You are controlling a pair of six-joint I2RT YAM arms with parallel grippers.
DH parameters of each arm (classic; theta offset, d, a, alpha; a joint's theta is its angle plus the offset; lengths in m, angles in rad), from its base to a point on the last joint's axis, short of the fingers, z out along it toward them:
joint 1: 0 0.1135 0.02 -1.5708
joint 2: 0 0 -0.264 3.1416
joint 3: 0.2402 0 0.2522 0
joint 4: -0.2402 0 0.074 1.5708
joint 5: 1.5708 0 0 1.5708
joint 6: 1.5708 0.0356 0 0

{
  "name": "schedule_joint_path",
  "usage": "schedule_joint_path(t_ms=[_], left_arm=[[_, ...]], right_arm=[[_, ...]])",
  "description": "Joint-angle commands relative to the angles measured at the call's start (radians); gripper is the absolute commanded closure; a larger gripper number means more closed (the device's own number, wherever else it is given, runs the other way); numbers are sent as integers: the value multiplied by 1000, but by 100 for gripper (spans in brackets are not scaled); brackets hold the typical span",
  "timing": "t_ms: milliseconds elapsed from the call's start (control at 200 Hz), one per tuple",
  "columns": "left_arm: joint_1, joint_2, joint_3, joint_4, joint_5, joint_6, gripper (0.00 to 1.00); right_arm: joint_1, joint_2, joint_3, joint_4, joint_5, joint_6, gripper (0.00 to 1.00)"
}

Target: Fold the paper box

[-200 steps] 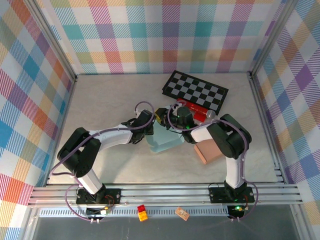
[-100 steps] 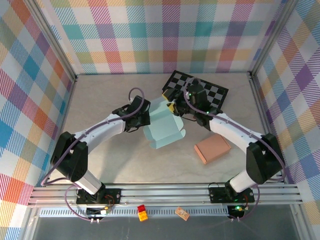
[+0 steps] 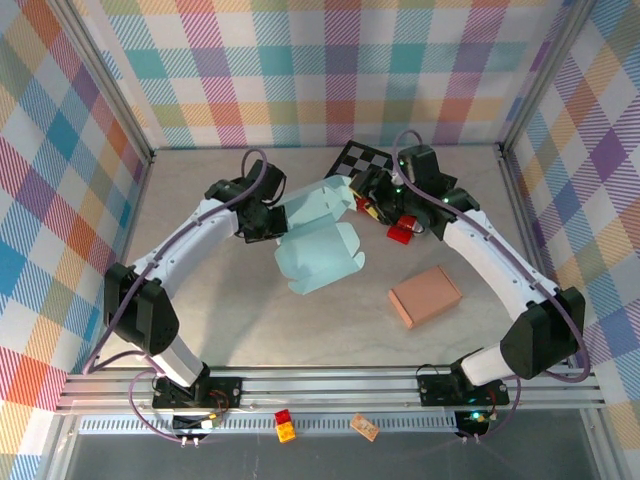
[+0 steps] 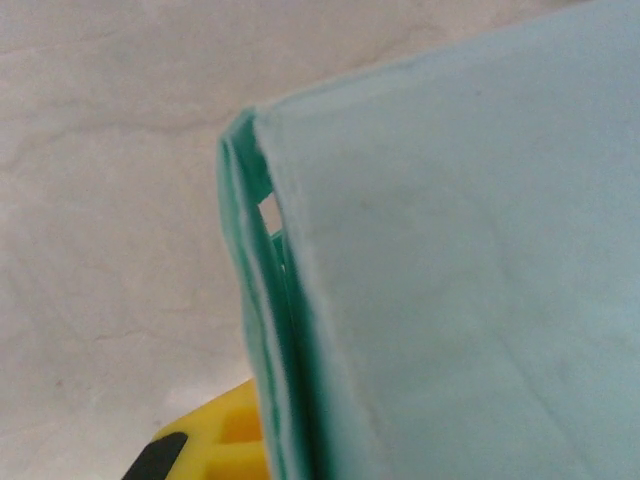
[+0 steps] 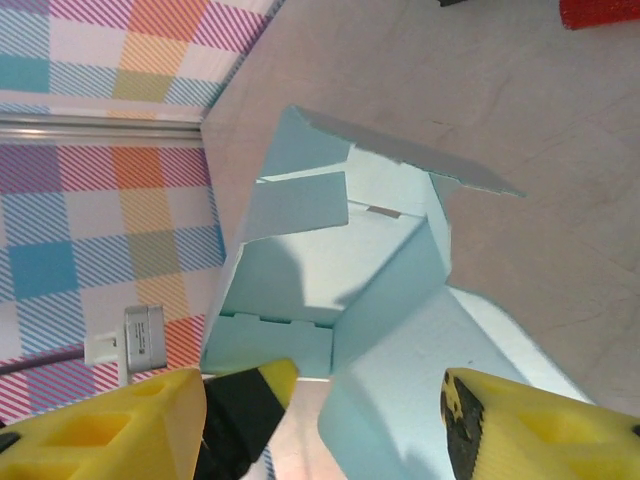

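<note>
The light blue paper box [image 3: 318, 238] hangs partly opened above the middle of the table, flaps spread. My left gripper [image 3: 270, 216] holds its left wall. In the left wrist view the wall's layered edge [image 4: 262, 330] runs down into the jaws beside one yellow finger [image 4: 215, 445]; the other finger is hidden behind the paper. My right gripper [image 3: 362, 196] is at the box's far right corner. In the right wrist view it [image 5: 365, 395] stands open, fingers wide apart, looking into the box's hollow inside [image 5: 330, 260] with a flap between them.
A black-and-white checkerboard [image 3: 356, 156] lies at the back, partly under the right arm. A red block [image 3: 402, 231] sits beside it, and a tan box [image 3: 425, 296] lies right of centre. Small red and yellow bricks [image 3: 285, 426] rest on the front rail.
Both arms have stretched towards the back of the table, carrying the box up and away. The box has tilted, keeping its hollow shape.
</note>
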Motion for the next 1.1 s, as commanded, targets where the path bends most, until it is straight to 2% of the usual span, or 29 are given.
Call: schedule_joint_path(t_ms=[0,220,615,855,1095], left_arm=[[5,18,30,-153,28,7,100],[5,15,25,-162,53,11,100],[5,16,27,-159,81,18,100],[4,21,31,-143,101,21,100],[5,29,39,-136,111,27,100]], right_arm=[[-3,25,81,-89,-15,-95,38],[1,161,203,-92,-89,-129,44],[59,399,423,-188,-82,-225,42],[78,458,441,-210,-111,-271,40],[89,471,457,-180,-240,-282,40]])
